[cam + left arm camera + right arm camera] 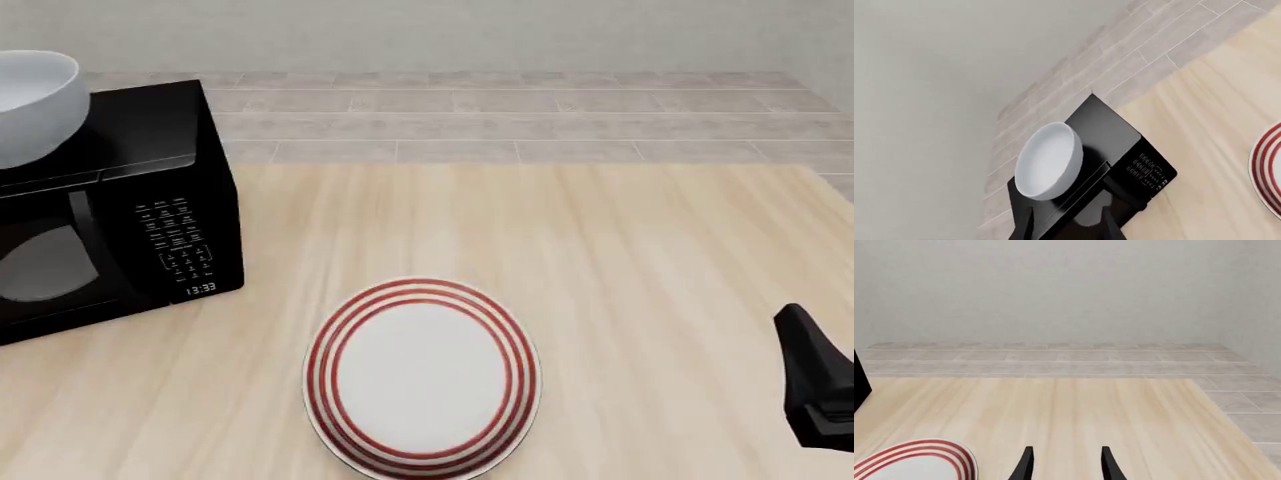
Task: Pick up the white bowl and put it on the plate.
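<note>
The left fingers (pixel 1067 220) are open and empty near the white bowl (pixel 34 105), which rests at the upper left of the front view, on top of the black microwave (pixel 147 210). The right fingers (pixel 1064 465) are parted with nothing between them, low over the wooden counter (pixel 641 260) at the right edge. The plate (pixel 423 375) lies flat at lower centre, well apart from the bowl.
</note>
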